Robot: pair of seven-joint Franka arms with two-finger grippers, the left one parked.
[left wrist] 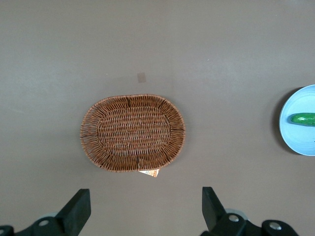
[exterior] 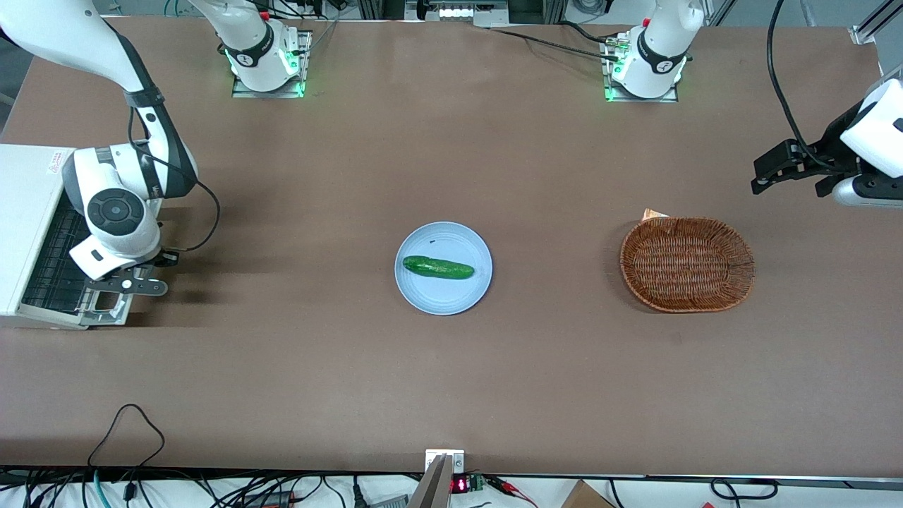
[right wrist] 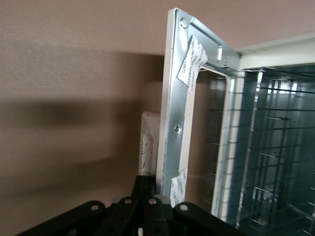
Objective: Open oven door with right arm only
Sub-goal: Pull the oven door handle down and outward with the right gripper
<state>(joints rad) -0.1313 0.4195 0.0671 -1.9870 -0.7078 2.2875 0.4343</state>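
Observation:
The white toaster oven (exterior: 27, 212) stands at the working arm's end of the table. Its oven door (exterior: 107, 307) hangs only partly open, so the wire rack (exterior: 49, 261) inside shows. In the right wrist view the door's silver frame (right wrist: 173, 113) stands edge-on, with the pale handle bar (right wrist: 147, 142) beside it and the rack (right wrist: 275, 157) in the cavity. My right arm (exterior: 116, 212) reaches over the oven's front. Its gripper (exterior: 134, 285) (right wrist: 150, 183) is shut, fingertips together against the door's handle edge, with nothing seen between them.
A light blue plate (exterior: 423, 296) holding a cucumber (exterior: 438, 267) sits mid-table. A brown wicker basket (exterior: 687, 264) (left wrist: 133, 132) lies toward the parked arm's end. Cables (exterior: 127, 423) trail along the table's near edge.

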